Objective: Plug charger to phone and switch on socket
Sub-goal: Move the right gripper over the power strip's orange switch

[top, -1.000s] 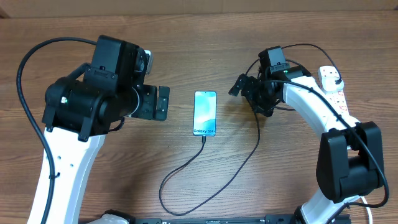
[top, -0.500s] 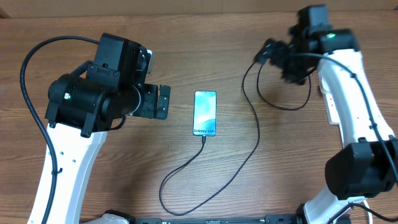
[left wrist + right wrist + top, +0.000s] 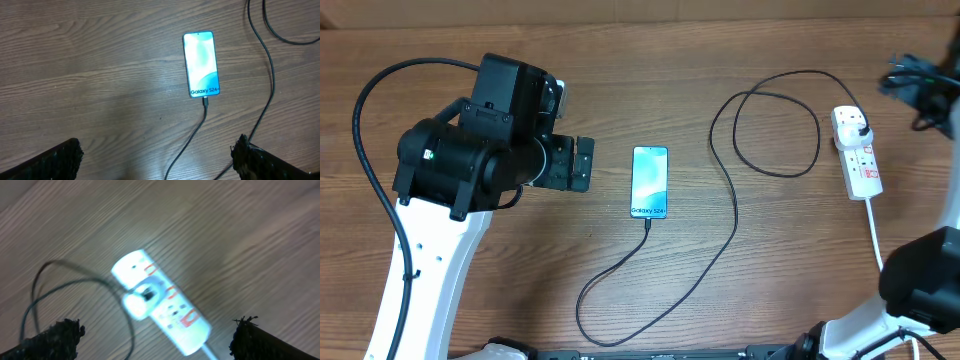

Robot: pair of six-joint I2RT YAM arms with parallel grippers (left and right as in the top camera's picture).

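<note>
The phone [image 3: 650,181] lies face up mid-table, its light blue screen reading "Galaxy S24"; it also shows in the left wrist view [image 3: 201,63]. The black charger cable [image 3: 730,215] is plugged into the phone's near end, loops across the table and ends at a plug head [image 3: 861,126] seated in the white socket [image 3: 858,156]. The right wrist view shows the socket [image 3: 162,308], blurred, with red switch marks. My left gripper [image 3: 581,164] is open and empty, left of the phone. My right gripper [image 3: 155,342] is open and empty above the socket, at the overhead view's far right edge.
The socket's thick white cord [image 3: 877,240] runs toward the table's near right. The black cable makes a wide loop [image 3: 775,120] between phone and socket and another bend near the front edge [image 3: 610,300].
My right arm swung from beside the phone to the far right and up, over the socket. The cable still lies free in a loop. The left arm stayed still.
</note>
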